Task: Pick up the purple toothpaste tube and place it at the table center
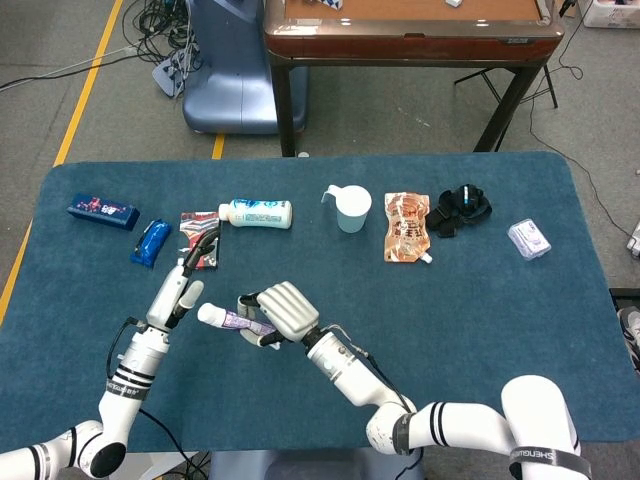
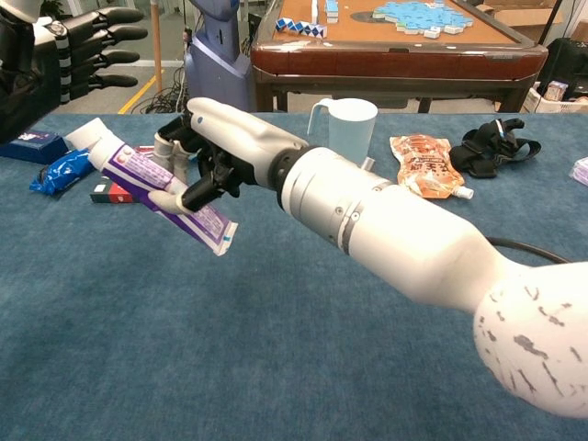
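Note:
The purple toothpaste tube with a white cap is held above the blue table, cap pointing left and up. My right hand grips it around its middle, thumb on the near side of the tube. In the head view the tube and right hand are left of the table's middle. My left hand is open with fingers straight, its tips above and beyond the tube's cap; in the chest view the left hand fills the top left corner.
Along the far side lie a dark blue box, a blue packet, a red and black box, a white bottle, a white cup, an orange pouch, a black strap and a small clear packet.

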`<state>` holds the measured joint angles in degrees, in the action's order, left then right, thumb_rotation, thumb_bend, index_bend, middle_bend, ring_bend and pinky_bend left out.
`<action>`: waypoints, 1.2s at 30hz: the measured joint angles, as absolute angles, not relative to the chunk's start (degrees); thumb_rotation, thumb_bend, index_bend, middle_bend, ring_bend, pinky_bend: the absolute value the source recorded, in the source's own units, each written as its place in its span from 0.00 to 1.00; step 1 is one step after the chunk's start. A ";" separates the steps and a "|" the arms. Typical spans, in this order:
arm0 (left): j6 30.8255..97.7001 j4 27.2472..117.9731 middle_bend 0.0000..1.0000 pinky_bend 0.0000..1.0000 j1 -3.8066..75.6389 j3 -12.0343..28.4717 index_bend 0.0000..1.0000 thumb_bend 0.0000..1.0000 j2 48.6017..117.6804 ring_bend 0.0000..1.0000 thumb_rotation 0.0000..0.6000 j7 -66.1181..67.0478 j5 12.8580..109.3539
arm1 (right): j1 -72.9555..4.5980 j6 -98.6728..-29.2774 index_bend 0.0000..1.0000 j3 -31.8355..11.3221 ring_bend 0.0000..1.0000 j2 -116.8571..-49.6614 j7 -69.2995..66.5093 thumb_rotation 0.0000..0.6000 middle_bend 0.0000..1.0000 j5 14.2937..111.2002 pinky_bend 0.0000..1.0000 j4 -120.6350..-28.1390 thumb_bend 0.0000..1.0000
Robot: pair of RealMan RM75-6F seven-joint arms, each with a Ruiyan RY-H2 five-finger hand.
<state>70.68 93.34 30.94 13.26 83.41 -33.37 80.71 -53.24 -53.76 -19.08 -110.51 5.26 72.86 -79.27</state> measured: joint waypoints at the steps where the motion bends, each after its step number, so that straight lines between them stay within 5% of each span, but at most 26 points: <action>1: 70.77 93.07 0.00 0.06 31.02 13.13 0.00 0.00 83.68 0.00 0.00 -33.20 81.08 | -53.45 -53.52 0.85 -19.25 0.70 -110.53 5.44 1.00 0.75 72.47 0.70 -79.31 0.81; 36: 72.43 89.04 0.00 0.00 32.55 13.21 0.00 0.00 91.40 0.00 0.00 -32.17 82.16 | -55.88 -52.90 0.86 -21.67 0.71 -113.33 4.35 1.00 0.75 66.68 0.71 -76.99 0.86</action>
<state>72.43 89.04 32.55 13.21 91.40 -32.17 82.16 -55.88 -52.90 -21.67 -113.33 4.35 66.68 -76.99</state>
